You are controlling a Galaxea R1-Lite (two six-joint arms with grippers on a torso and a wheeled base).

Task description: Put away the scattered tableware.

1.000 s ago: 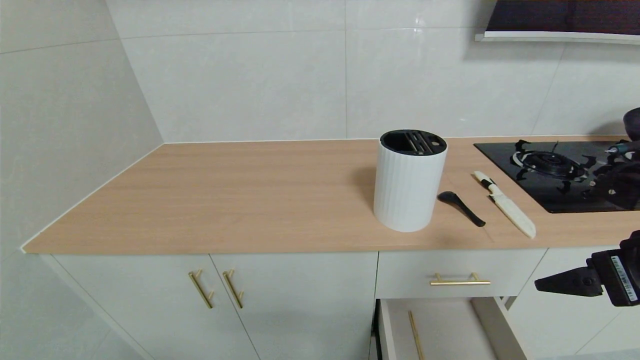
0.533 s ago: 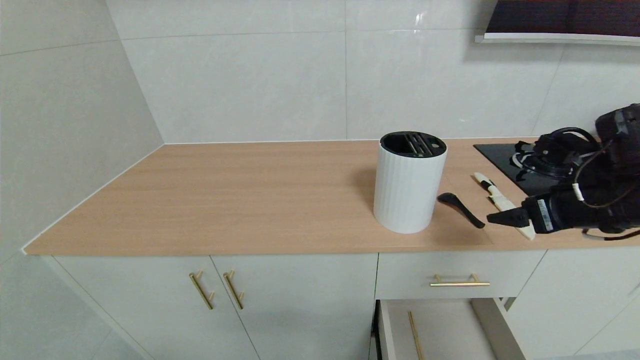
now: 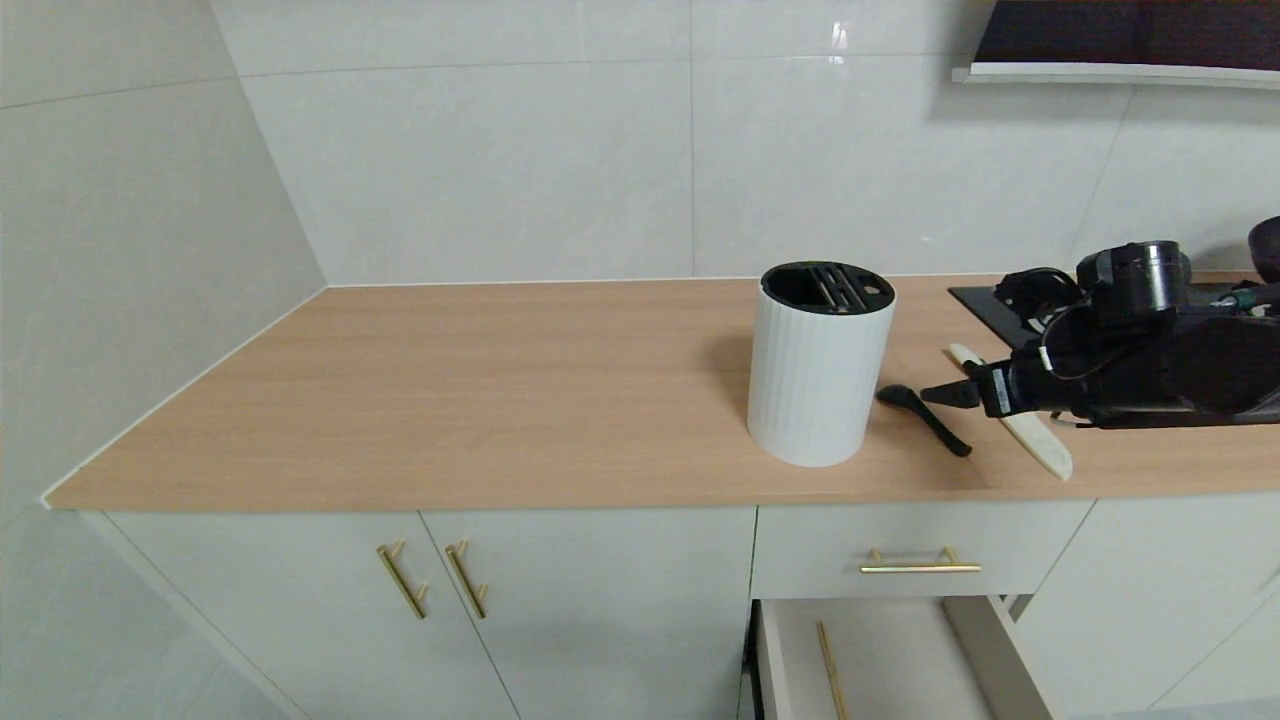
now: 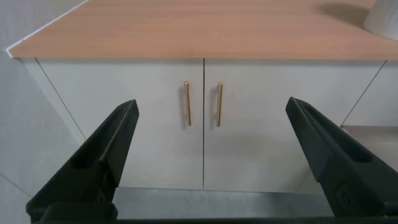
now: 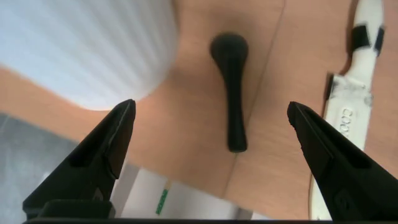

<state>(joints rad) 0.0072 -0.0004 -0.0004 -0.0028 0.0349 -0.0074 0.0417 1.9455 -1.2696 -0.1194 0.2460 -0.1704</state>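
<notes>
Across and slightly down, the right hand (image 3: 950, 394) has swung in low over the scattered pieces. A white slotted holder (image 3: 818, 370) stands just past its fingertips, likely where the tableware belongs. The cream knife (image 3: 1047, 452) lies partly under the hand. The black spoon (image 3: 925, 415) lies right before it, framed by fingers spread wide and holding nothing — lined up for a pick, I judge. The left hand (image 4: 211, 112), likewise spread and empty, hangs facing the cupboard doors (image 4: 261, 143).
</notes>
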